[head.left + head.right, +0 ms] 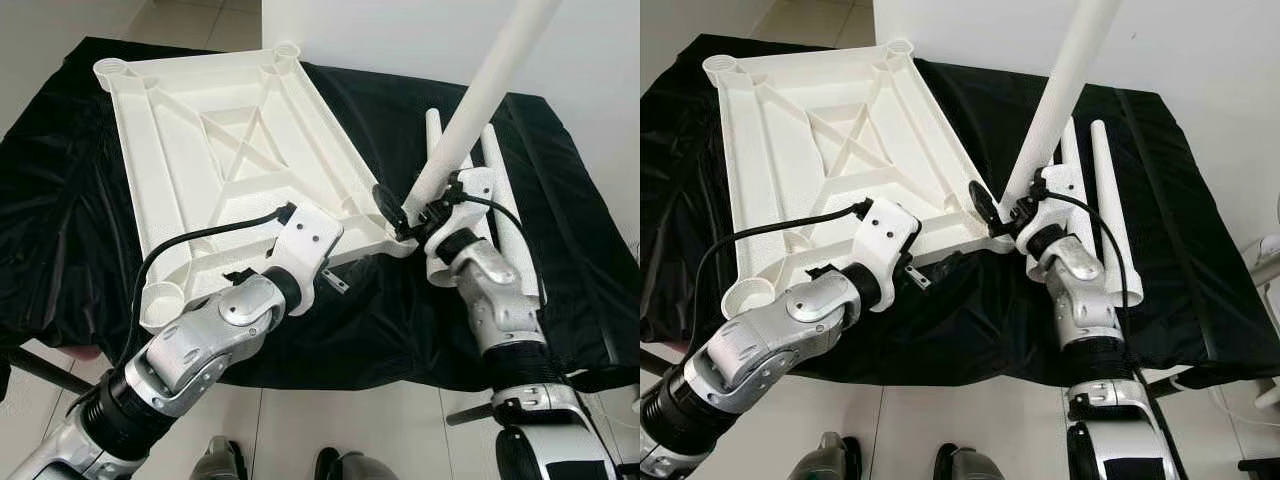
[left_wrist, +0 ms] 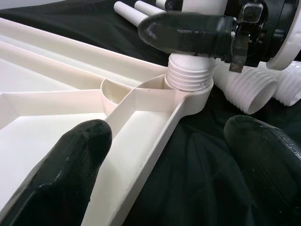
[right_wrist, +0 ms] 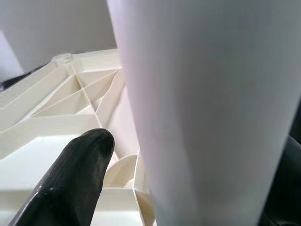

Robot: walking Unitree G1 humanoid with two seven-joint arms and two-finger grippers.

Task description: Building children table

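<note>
My right gripper point(image 1: 418, 215) is open around a white leg point(image 1: 480, 100) standing in the socket at the tabletop's point(image 1: 215, 150) five o'clock corner. My left gripper point(image 1: 300, 265), fingers point(image 2: 70, 160) spread, braces the near rim. I should keep the leg upright while twisting, so the threads catch.

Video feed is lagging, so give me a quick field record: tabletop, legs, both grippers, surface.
tabletop: white tabletop, upside down, ribs up, on the black cloth
leg in work: white leg standing tilted in the near right corner socket, thread still showing
spare legs: three spare legs lying on the cloth, right of the tabletop
right gripper: right gripper open around the leg near its base
left gripper: left gripper open, straddling the tabletop's near edge
</note>
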